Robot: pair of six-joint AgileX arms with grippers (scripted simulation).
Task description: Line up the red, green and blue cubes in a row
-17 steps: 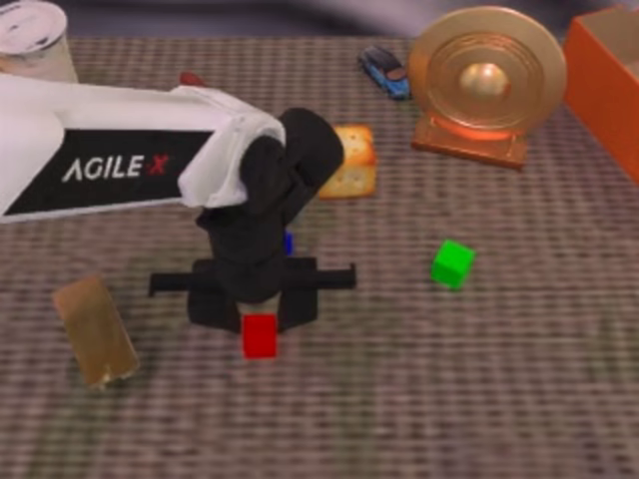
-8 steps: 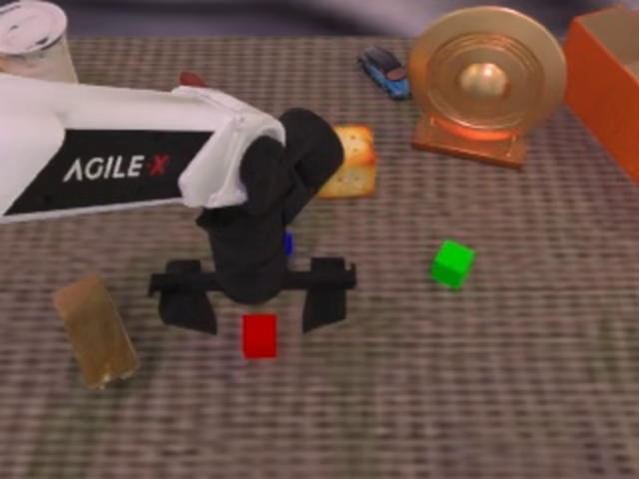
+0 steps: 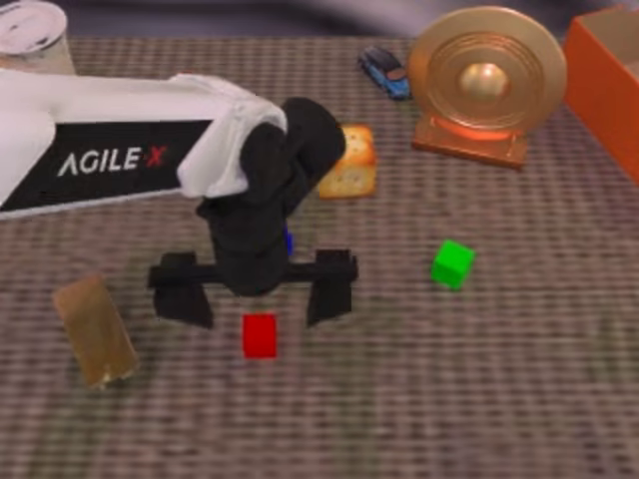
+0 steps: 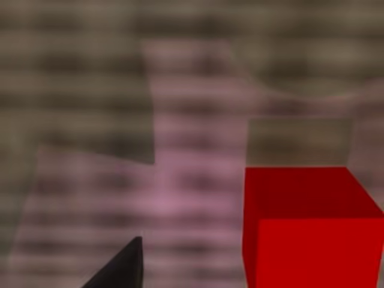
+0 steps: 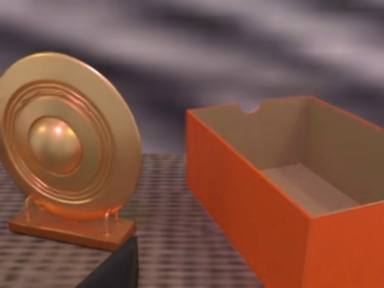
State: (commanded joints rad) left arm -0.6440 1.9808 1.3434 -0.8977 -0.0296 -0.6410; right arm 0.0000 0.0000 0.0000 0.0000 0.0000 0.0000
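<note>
The red cube point(image 3: 260, 335) rests on the woven mat, free of the fingers, and fills the near corner of the left wrist view point(image 4: 312, 234). My left gripper point(image 3: 257, 297) hovers just behind it, open, with its two black fingers point(image 3: 185, 294) spread wide to either side. Only a thin edge of the blue cube point(image 3: 289, 241) shows behind the left wrist. The green cube point(image 3: 452, 263) sits alone to the right. My right arm is out of the top view. One dark fingertip point(image 5: 119, 270) of it shows far off centre in the right wrist view, with nothing held.
A gold disc on a stand point(image 3: 486, 75) and an orange open box point(image 3: 609, 80) stand at the back right, with a blue toy car point(image 3: 385, 72) beside them. A toast-like block point(image 3: 349, 160) lies behind the left wrist. A tan block point(image 3: 95, 329) lies at the left, a can point(image 3: 35, 35) at the back left.
My left gripper's fingers, close about the red cube a second ago, have spread wide and drawn back slightly. The red cube stays on the mat.
</note>
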